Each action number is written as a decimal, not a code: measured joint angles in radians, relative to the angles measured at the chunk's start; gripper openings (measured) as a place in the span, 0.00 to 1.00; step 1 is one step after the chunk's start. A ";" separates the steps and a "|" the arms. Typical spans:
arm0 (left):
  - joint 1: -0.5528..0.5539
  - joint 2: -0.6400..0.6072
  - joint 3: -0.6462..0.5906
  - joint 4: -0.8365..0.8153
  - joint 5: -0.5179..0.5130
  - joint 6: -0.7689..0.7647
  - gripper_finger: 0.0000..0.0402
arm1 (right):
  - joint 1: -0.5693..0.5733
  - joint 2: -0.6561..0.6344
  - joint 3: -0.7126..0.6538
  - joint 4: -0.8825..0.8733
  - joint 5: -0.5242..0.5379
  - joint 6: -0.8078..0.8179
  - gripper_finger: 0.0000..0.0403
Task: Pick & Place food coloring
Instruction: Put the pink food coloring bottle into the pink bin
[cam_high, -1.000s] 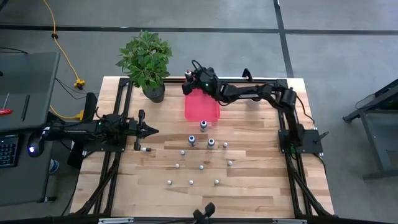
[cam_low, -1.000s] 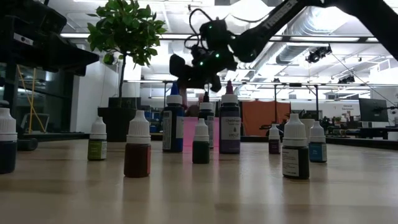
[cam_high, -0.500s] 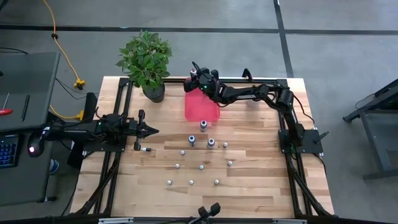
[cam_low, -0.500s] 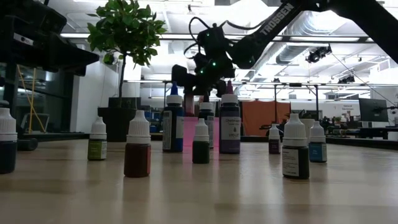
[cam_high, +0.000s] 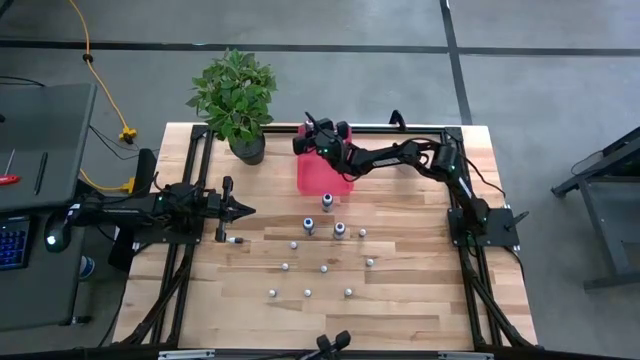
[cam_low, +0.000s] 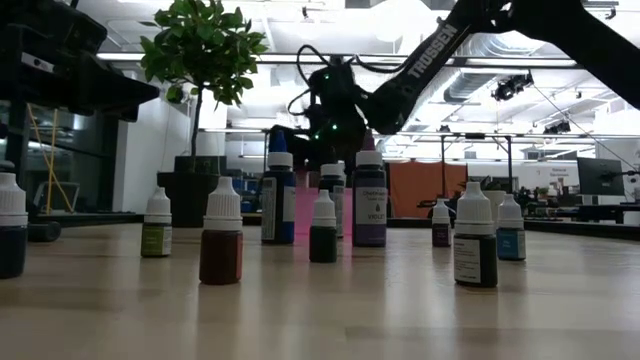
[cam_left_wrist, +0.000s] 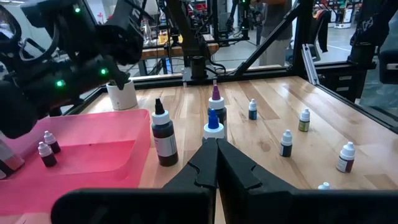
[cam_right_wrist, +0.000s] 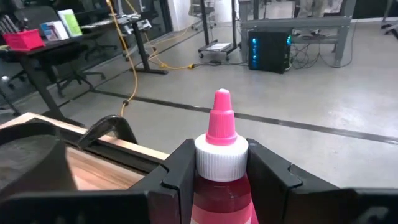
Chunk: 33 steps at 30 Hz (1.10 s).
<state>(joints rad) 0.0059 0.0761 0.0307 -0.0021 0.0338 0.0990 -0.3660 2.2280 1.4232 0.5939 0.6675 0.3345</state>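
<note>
My right gripper (cam_high: 308, 140) hangs over the far left corner of the pink tray (cam_high: 325, 175), shut on a food coloring bottle (cam_right_wrist: 221, 186) with a pink body, white cap and pink tip. Two tiny bottles (cam_left_wrist: 45, 148) stand in the tray. Several more white-capped bottles (cam_high: 323, 245) stand on their bases on the wood near the tray; the taller ones (cam_low: 278, 198) are nearest it. My left gripper (cam_high: 245, 210) waits shut at the table's left, pointing at the bottles. My right gripper pinches the pink bottle between its two fingers (cam_right_wrist: 179, 171), at the white cap (cam_right_wrist: 221, 151) and the shoulder below it. The fingers come roughly level from the table's right. The bottle stands upright in the hold, tip up, lifted clear above the tray.
A potted green plant (cam_high: 235, 98) stands at the far left corner, close beside the tray and my right gripper. A small white pot (cam_left_wrist: 122, 94) sits behind the tray in the left wrist view. Bare wood lies along the near edge (cam_high: 330, 315).
My right gripper, still shut on the pink bottle, has sunk a little toward the tray's far end, and its wrist has turned somewhat. The standing bottles have kept their places.
</note>
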 joint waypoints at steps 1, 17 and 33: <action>0.000 0.000 0.000 0.000 0.000 0.000 0.00 | 0.000 0.000 0.003 -0.004 0.011 -0.002 0.27; 0.000 0.000 0.000 0.000 0.000 0.000 0.00 | 0.011 0.009 0.066 -0.104 0.086 0.112 0.27; 0.000 0.000 0.000 0.000 0.000 0.000 0.00 | 0.019 0.128 0.279 -0.299 0.135 0.103 0.27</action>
<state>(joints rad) 0.0061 0.0765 0.0307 -0.0021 0.0338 0.0990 -0.3474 2.3559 1.7021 0.2950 0.8021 0.4371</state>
